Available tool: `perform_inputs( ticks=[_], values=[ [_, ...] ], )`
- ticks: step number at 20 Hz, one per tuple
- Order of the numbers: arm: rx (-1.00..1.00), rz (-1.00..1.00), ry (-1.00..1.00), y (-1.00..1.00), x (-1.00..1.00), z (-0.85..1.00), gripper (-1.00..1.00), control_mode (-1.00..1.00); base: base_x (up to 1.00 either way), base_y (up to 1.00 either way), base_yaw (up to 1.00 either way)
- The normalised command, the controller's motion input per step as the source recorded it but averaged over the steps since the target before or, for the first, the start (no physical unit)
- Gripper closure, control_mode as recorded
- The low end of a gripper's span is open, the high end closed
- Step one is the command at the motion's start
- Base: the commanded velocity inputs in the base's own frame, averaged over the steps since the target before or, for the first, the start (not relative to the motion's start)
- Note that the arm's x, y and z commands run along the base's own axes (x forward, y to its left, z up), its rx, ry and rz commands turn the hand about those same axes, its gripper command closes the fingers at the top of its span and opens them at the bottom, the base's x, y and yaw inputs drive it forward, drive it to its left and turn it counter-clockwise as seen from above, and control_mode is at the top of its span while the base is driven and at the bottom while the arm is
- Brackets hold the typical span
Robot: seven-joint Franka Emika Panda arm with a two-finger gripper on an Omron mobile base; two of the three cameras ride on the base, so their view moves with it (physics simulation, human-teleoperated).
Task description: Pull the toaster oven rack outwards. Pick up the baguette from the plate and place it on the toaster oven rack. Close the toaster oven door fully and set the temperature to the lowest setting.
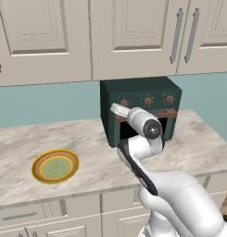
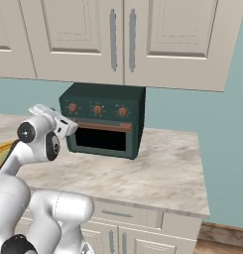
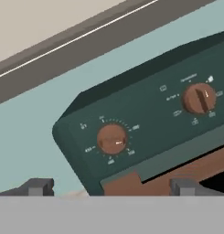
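Note:
The dark green toaster oven (image 2: 104, 120) stands on the counter under the cabinets. Its door (image 2: 100, 140) stands upright against the front, with the reddish-brown handle (image 3: 177, 176) along its top edge. My gripper (image 3: 111, 187) is open, its fingertips wide apart, a short way in front of the leftmost orange-brown knob (image 3: 112, 139). The middle knob (image 3: 199, 98) lies to the right. The plate (image 1: 55, 166), orange-rimmed with a pale green centre, lies bare on the counter at the left. The baguette and the rack are hidden from view.
Cream wall cabinets (image 1: 110, 32) hang just above the oven. The marble counter (image 2: 157, 173) stretches in front of the oven and to its right, ending at a side edge. My own arm (image 1: 142, 134) blocks part of the oven's front in the left base view.

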Motion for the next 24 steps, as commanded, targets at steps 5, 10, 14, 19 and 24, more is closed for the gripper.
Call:
perform_inputs(
  ticks=[5,10,14,19,24],
  values=[
    [0.64,-0.06,-0.06,0.00,0.18,-0.04,-1.00,-1.00,0.00,0.00,0.00],
    [0.70,0.00,-0.10,-0.21,0.36,-0.10,-1.00,-1.00,0.00,0.00,0.00],
    [0.61,-0.01,-0.01,-0.30,0.26,-0.23,-1.00,-1.00,0.00,0.00,0.00],
    [0.53,-0.16,-0.01,-0.39,0.15,-0.42,-1.00,-1.00,0.00,0.00,0.00],
    [0.28,-0.06,0.00,0.00,-0.05,-0.45,-1.00,-1.00,0.00,0.00,0.00]
  ],
)
